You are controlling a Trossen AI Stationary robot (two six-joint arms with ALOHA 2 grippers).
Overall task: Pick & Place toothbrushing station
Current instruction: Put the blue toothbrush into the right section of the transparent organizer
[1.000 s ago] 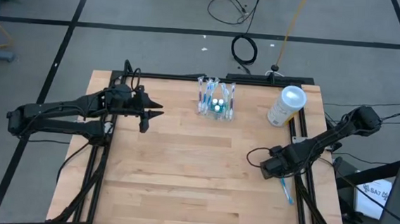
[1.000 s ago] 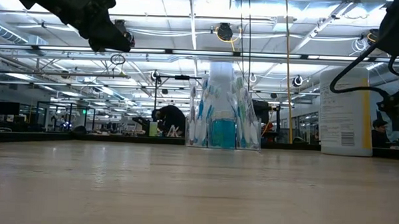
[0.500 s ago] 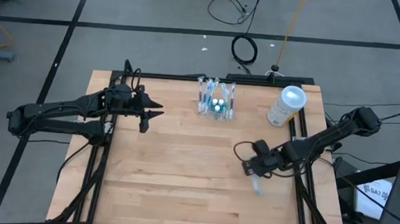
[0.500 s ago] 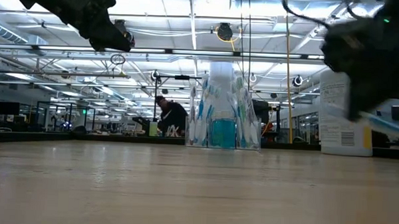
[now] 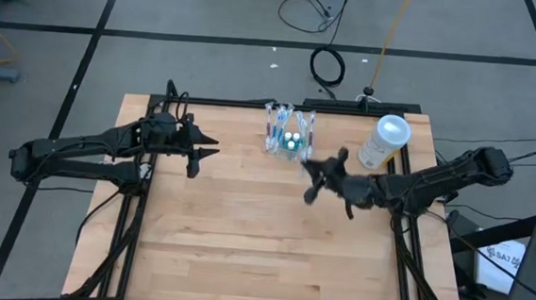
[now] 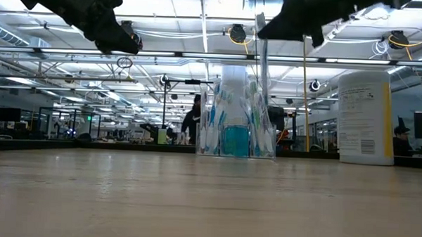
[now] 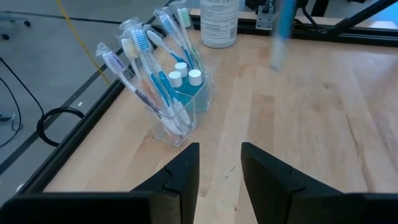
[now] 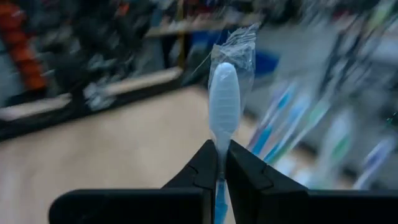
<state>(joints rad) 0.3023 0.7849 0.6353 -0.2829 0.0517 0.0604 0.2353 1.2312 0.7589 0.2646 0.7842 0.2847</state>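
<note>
The toothbrushing station (image 5: pixel 289 138) is a small clear holder with several toothbrushes leaning out of it. It stands on its base at the table's far middle and shows in the low view (image 6: pixel 235 130) and the left wrist view (image 7: pixel 180 106). My right gripper (image 5: pixel 315 177) is just to the near right of it, above the table, shut on a blue toothbrush (image 8: pixel 224 99) whose head is in clear wrap. The toothbrush shows blurred in the left wrist view (image 7: pixel 280 31). My left gripper (image 5: pixel 206 153) hangs open and empty at the far left (image 7: pixel 219 168). My right gripper pinches the toothbrush just below its head (image 8: pixel 220 148) between its two fingertips. The wrapped head stands out beyond the fingers, and the blue handle (image 8: pixel 218 202) runs back between them. The toothbrush is lifted clear of the table.
A larger whitish cylinder with a round white top (image 5: pixel 384 142) stands at the table's far right, also in the low view (image 6: pixel 366 117). Black frame rails (image 5: pixel 403 245) run along the table's sides. Bare wood lies in the middle and near part (image 5: pixel 261 244).
My right gripper has gone from the table's right edge toward the far left, up and toward the station, turning as it went. The toothbrush, which lay by the right rail, is now lifted clear and carried along.
</note>
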